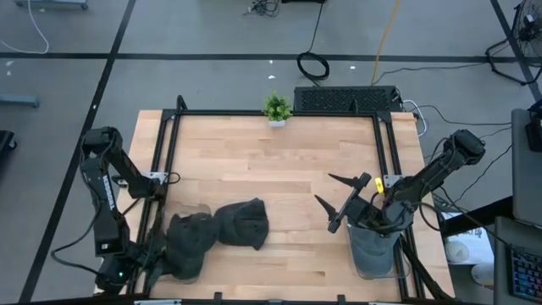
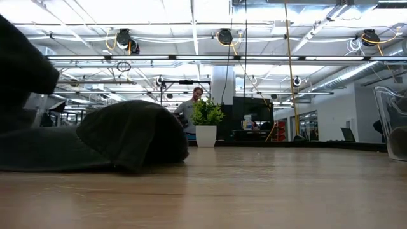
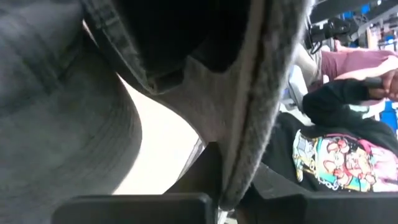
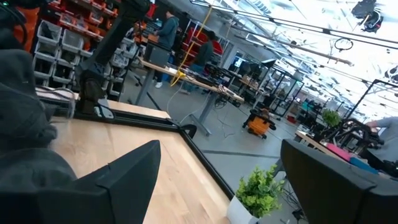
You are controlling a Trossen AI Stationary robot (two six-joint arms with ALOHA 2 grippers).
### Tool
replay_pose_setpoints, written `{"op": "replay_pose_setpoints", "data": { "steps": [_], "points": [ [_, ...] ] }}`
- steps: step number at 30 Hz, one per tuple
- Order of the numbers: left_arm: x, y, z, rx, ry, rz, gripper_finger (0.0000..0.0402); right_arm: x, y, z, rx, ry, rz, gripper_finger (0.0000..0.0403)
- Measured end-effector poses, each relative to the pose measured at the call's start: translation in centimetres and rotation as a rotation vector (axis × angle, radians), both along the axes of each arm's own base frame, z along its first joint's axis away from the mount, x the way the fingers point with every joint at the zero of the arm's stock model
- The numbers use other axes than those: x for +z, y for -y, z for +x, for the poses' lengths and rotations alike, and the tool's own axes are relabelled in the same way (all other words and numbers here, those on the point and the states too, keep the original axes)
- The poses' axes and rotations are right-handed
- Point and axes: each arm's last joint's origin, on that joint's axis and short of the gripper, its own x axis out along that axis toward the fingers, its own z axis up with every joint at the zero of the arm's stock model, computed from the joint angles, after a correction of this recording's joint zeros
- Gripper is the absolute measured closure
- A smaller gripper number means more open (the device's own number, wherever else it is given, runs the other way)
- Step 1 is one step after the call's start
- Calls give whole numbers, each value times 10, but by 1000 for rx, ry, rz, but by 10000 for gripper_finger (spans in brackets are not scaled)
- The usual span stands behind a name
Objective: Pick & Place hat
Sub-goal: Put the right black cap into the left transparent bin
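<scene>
Pinching a fold of the dark hat [image 3: 261, 93], the left gripper [image 1: 151, 254] is seen clamped on fabric at the near left corner of the wooden table [image 1: 288, 161]. The hat [image 1: 216, 233] is at a clear container there, partly lifted. The right gripper [image 1: 339, 202] is held wide apart, empty, above the table's right side beside a clear container [image 1: 373, 254].

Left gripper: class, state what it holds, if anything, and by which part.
The left gripper is shut on the dark hat, pinching a thin fabric edge, apparently the brim. The right gripper is open, holding nothing.
</scene>
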Motion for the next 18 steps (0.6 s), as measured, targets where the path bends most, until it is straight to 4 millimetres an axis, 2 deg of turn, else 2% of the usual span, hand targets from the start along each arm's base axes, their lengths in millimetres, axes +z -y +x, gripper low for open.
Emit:
{"op": "replay_pose_setpoints", "data": {
  "steps": [3, 6, 18],
  "points": [
    [-1, -2, 2, 27, -8, -4, 374, 0, 0, 0, 0, -3, -3, 83],
    [0, -2, 4, 42, 1, -14, 353, 0, 0, 0, 0, -1, -1, 83],
    [2, 0, 8, 71, 5, -69, 194, 0, 0, 0, 1, -1, -1, 83]
  ]
}}
